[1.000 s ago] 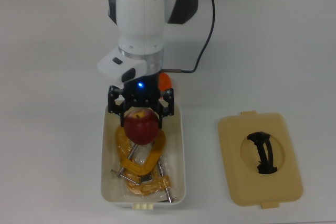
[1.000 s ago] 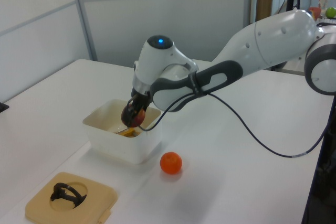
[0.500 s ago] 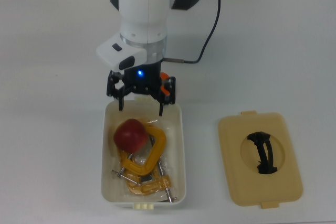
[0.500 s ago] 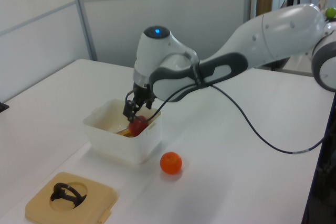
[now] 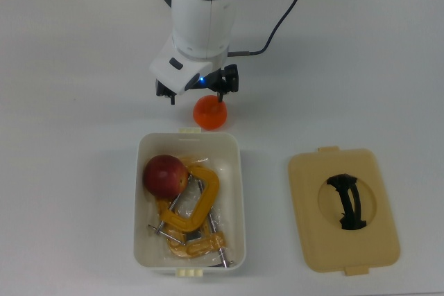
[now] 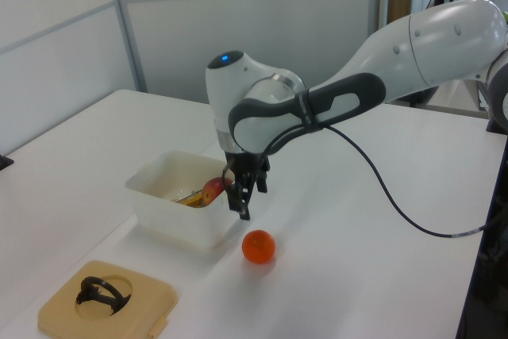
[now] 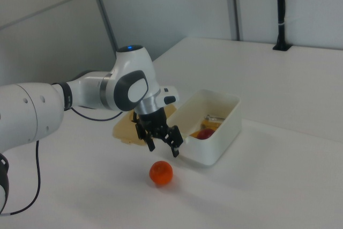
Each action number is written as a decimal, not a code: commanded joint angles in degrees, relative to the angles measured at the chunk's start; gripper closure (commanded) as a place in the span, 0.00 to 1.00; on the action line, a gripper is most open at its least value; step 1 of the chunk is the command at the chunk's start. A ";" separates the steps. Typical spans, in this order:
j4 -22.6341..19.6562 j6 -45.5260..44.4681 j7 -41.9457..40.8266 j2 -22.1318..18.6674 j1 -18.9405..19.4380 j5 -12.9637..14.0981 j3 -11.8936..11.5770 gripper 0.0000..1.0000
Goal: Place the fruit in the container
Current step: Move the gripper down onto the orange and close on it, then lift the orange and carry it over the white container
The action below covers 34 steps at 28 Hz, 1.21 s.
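The dark red apple (image 5: 165, 175) lies inside the white container (image 5: 240, 192), at the top view's upper left of the tub, against yellow-orange clamps. The orange (image 5: 209, 113) rests on the table just outside the container's far short end. My gripper (image 5: 196, 96) hangs open and empty above the table beside the orange, one finger over its edge. In the left view the gripper (image 6: 251, 196) is above the orange (image 6: 259, 247), next to the container (image 6: 182, 216). The right view shows the gripper (image 7: 163, 150) over the orange (image 7: 161, 172).
Yellow-orange clamps (image 5: 191, 216) fill much of the container's floor. A flat tan lid (image 5: 343, 209) with a black handle lies on the table at the top view's right of the container. A black cable trails from the arm.
My gripper opened and let the apple drop into the container, where it rolled toward the top view's left. The gripper then moved away from the tub and over the orange.
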 commanded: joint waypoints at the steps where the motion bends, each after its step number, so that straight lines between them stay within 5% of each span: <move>1: -3.64 0.00 -2.13 -0.04 0.27 0.07 0.99 0.00; 8: -4.17 1.67 -1.52 2.77 0.36 -2.56 4.07 0.00; 19: -5.05 6.24 1.65 6.11 0.80 -7.66 4.24 0.01; 21: -4.96 6.24 1.56 6.03 0.71 -7.58 4.24 0.21; 23: -4.96 6.16 1.56 5.85 0.62 -7.58 4.24 0.53; 28: -4.52 5.54 1.56 3.93 0.62 -7.31 4.24 0.63; 34: -3.03 3.34 1.21 -0.83 0.62 -6.61 4.33 0.63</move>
